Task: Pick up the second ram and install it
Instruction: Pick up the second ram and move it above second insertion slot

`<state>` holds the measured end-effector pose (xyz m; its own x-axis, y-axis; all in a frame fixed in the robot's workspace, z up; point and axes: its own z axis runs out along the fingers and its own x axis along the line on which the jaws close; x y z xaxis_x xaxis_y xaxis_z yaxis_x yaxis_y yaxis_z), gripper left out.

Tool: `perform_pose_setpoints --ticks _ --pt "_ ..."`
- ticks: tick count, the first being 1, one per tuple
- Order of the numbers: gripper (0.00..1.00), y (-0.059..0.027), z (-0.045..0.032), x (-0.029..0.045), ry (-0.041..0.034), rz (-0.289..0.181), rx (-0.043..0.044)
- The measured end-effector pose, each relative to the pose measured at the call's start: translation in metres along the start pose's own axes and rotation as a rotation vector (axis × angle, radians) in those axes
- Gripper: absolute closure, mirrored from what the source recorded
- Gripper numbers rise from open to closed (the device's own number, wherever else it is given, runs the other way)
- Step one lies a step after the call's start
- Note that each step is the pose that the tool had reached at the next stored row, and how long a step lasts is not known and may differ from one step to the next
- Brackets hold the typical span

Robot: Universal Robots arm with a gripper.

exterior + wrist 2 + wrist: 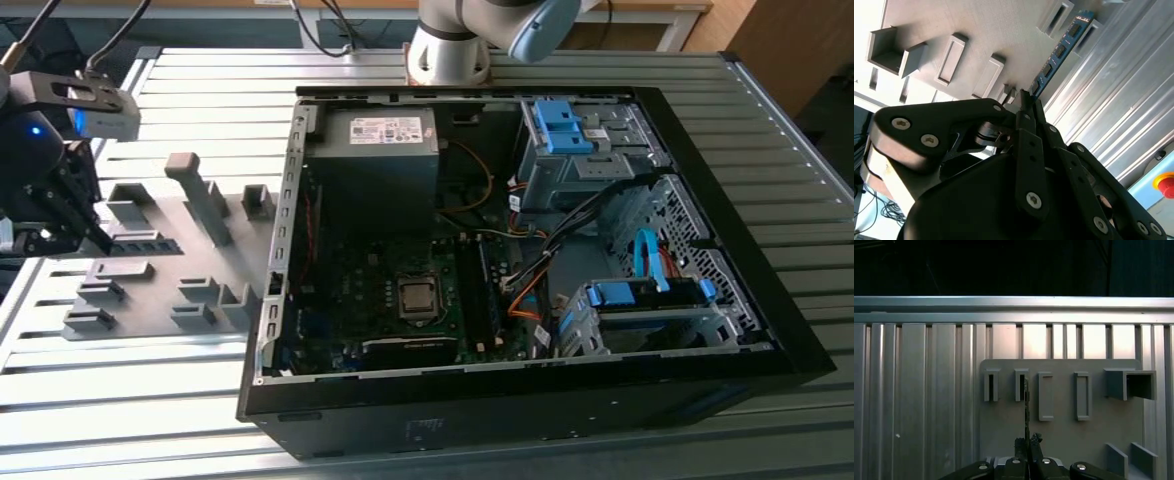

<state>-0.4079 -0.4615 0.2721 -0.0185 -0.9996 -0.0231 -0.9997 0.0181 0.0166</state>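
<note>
Ram [1058, 51] in claw [1026, 99] over holder plate [167, 265] beside case [534, 400].

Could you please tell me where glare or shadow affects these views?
Second wrist view: glare whitens the holder plate near the second ram. First wrist view: the table slats gleam, black beyond. Exterior view: the computer case interior lies in shade.

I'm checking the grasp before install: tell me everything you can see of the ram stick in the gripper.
The second ram is a long, thin, flat blue-green circuit-board strip carrying a row of dark chips. One end is pinched between the fingertips of the gripper, and the rest juts straight out beyond them. In the first wrist view it shows edge-on as a narrow dark line over the grey holder plate, its far end by a slotted block; whether it touches that block is unclear.
</note>
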Motion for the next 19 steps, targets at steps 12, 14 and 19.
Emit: perform_pose_setpoints --ticks 12,14,19 --pt "0.86 0.0002 -0.0103 -0.0003 0.0 0.0 0.0003" --pt "0.86 0.0002 -0.012 -0.0003 0.0 0.0 0.0005" --pt "0.86 0.0003 -0.0174 -0.0004 0.0 0.0 0.0007"
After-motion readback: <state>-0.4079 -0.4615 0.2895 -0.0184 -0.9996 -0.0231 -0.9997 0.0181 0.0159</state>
